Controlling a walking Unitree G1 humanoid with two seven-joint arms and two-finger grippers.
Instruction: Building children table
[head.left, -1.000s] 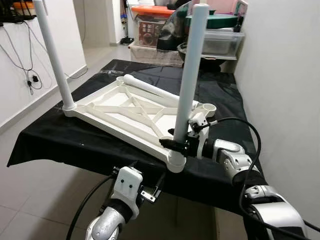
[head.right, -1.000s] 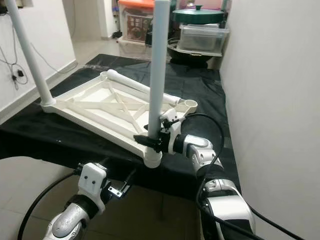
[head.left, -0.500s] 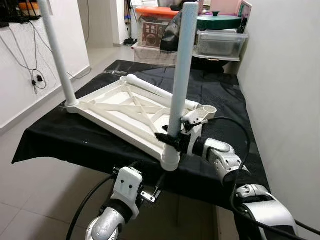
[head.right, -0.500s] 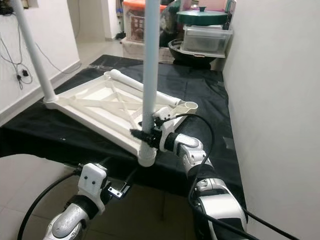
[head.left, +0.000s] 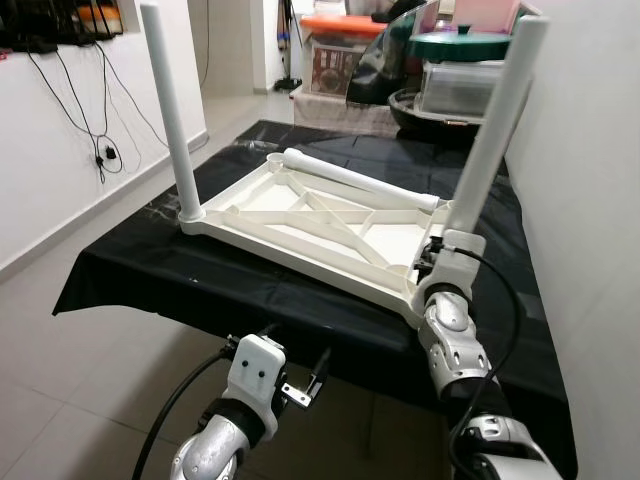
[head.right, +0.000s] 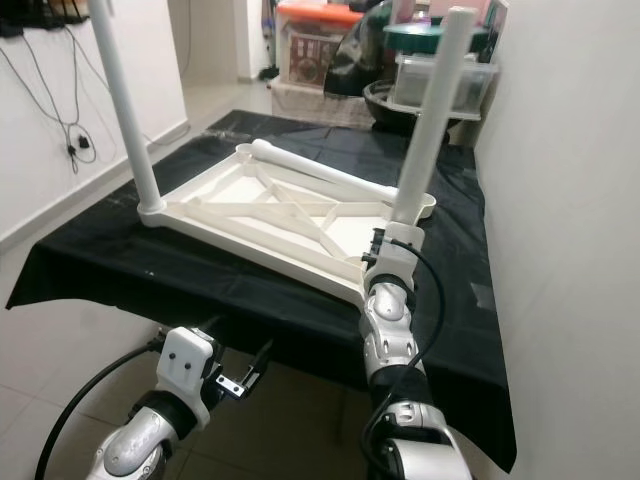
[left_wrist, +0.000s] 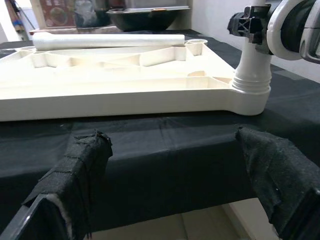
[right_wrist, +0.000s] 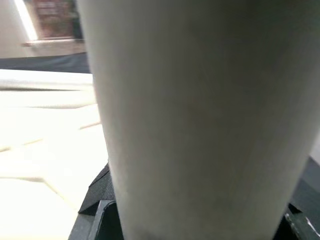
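Observation:
A white children's table top (head.left: 300, 215) lies upside down on a black-covered table (head.left: 170, 275). One white leg (head.left: 170, 110) stands in its near left corner. A second leg (head.left: 495, 130) stands in the near right corner socket (left_wrist: 250, 95), leaning slightly. My right gripper (head.left: 438, 250) is shut around this leg just above the socket; the right wrist view has the leg (right_wrist: 200, 115) up close. A third leg (head.left: 360, 180) lies loose across the far side of the top. My left gripper (left_wrist: 170, 145) hangs open in front of the table's front edge, fingers (left_wrist: 80, 170) wide apart.
Storage boxes, one with an orange lid (head.left: 345, 25), and a bowl under a green lid (head.left: 470, 45) stand behind the table. A white wall (head.left: 590, 150) runs close along the right. Cables (head.left: 100, 150) hang on the left wall above tiled floor.
The camera has shifted, so the table sits further right in view. My right forearm has swung from beside the leg to its near side, still gripping the base.

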